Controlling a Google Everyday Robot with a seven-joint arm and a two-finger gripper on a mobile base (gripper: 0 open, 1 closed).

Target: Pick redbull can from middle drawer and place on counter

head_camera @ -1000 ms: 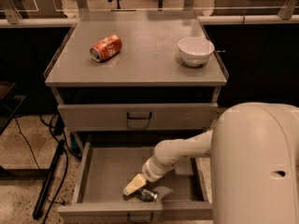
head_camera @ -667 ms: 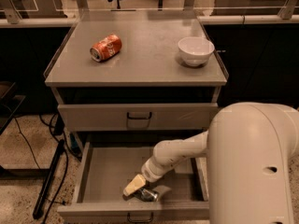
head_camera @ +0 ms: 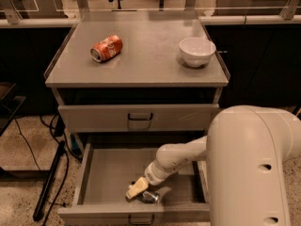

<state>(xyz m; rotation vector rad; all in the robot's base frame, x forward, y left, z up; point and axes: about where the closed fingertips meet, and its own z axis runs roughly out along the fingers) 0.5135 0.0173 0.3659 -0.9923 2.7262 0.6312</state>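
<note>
Change over the last second: a slight lowering of the end effector is observed. The cream-coloured jointed robot arm [head_camera: 181,155] is still reaching into the wide, shallow grey metal middle drawer [head_camera: 106,175], which stands pulled open. The tan-tipped end effector [head_camera: 137,190] is found low near the drawer's front edge. The task is therefore judged to be at the grasp stage, with lifting not yet begun.

Item: slim, shiny silver-and-blue redbull can [head_camera: 151,197]. Location: on the drawer floor, front centre, apparently lying on its side, just right of the end effector. Whether the two are touching cannot be told.

End effector state: how far it is open cannot be told, and no hold on the can is confirmed.

Destination: flat, matte grey desk [head_camera: 141,65]. An orange-red soda can [head_camera: 106,48] lying on its side is recorded at the left and a white ceramic bowl [head_camera: 196,51] at the right. The bare surface between them is judged sufficient for placement.
</note>
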